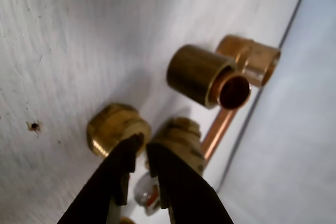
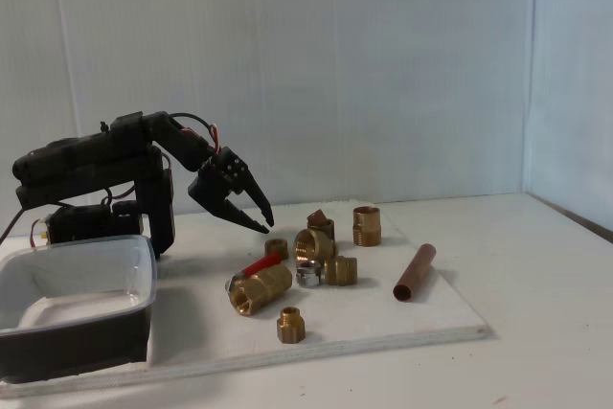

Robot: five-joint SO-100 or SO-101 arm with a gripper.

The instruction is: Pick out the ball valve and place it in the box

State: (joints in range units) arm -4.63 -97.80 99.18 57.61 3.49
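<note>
1. Gripper (image 2: 257,220) hangs in the air above the white board (image 2: 402,318) in the fixed view, tilted down toward the cluster of fittings; we see its two dark fingers close together, with only a narrow gap at the tips and nothing between them.
2. In the wrist view we see the same gripper (image 1: 143,142) entering from the bottom edge, its tips nearly meeting in front of a small brass fitting (image 1: 116,128) on the left and another brass fitting (image 1: 181,140) just to the right.
3. We find the ball valve (image 2: 259,284) lying on its side on the board in the fixed view, below and slightly in front of the gripper, apart from it, its red lever handle (image 2: 261,265) on top.
4. The box (image 2: 77,299) sits at the left edge of the fixed view, beside the arm's base and apart from the valve.
5. Near the valve we see several brass fittings: a small one (image 2: 290,324) in front of it and a group just to the right of it.
6. A copper pipe (image 2: 415,272) lies farther right in the fixed view, apart from the group.
7. In the wrist view a copper pipe (image 1: 220,127) runs beneath a brass sleeve (image 1: 202,76).
</note>
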